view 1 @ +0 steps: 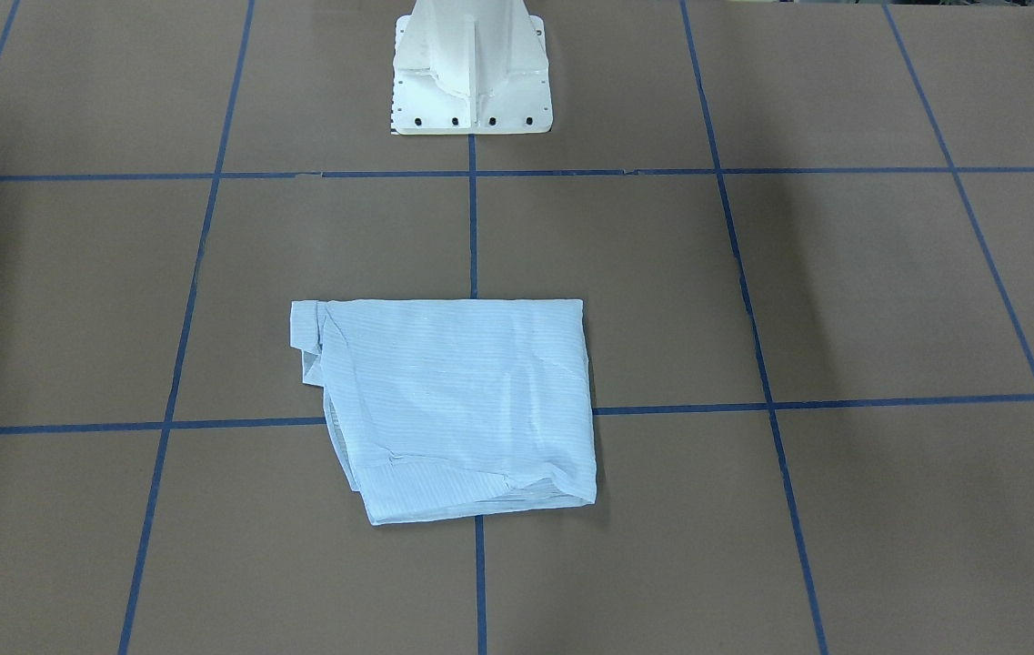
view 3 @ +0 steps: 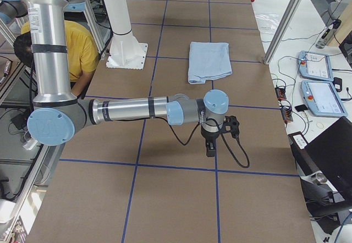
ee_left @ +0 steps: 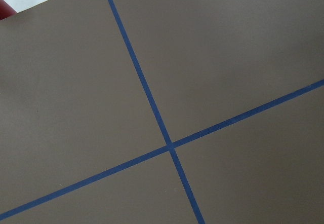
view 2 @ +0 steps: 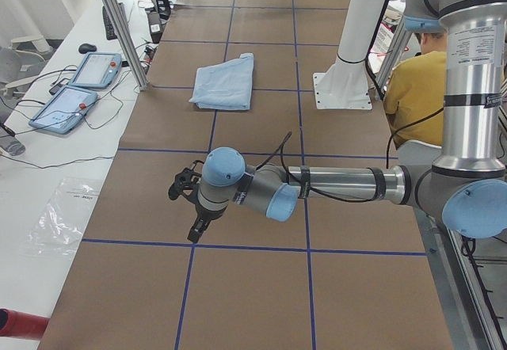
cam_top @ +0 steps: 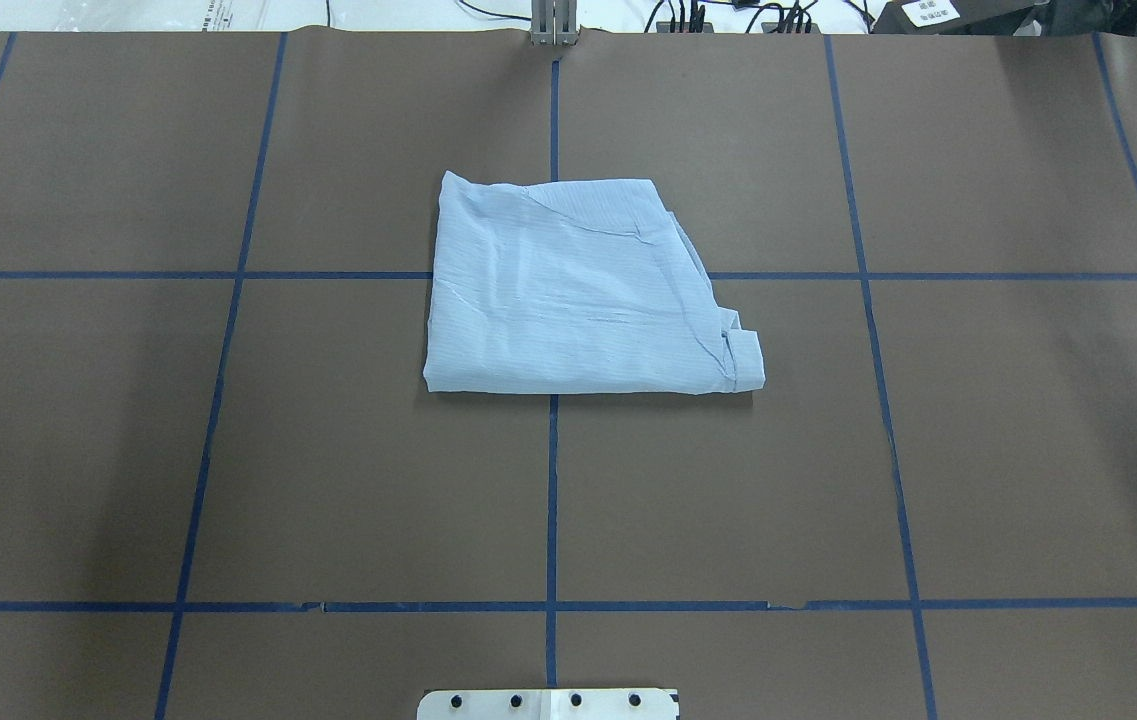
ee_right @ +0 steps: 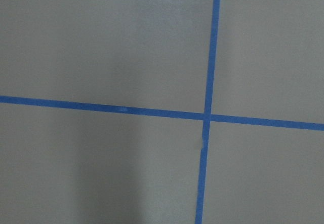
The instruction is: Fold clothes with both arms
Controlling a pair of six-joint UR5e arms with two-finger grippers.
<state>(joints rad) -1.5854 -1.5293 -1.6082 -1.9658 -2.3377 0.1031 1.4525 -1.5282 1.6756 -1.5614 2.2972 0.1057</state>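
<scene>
- Left arm (view 2: 341,184) jaws: seen only from the side, hanging low over bare surface (cam_top: 228,450). Cannot tell whether they are open or closed; nothing hangs from them.
- Right arm (view 3: 126,111) jaws: same at the other end. State cannot be told, no cloth in them.
- Both wrist views: mostly brown surface and a blue tape crossing.
- Shirt (cam_top: 568,290): mid-surface, across the centre tape line, well apart from both arms and out beyond the white pedestal (view 1: 471,73).
- It lies as a flat, compact packet, several layers deep.
- Its right edge slants, with a small flap poking out at the near right corner.
- Judgement: folding looks essentially done; only squaring that edge may be left.
</scene>
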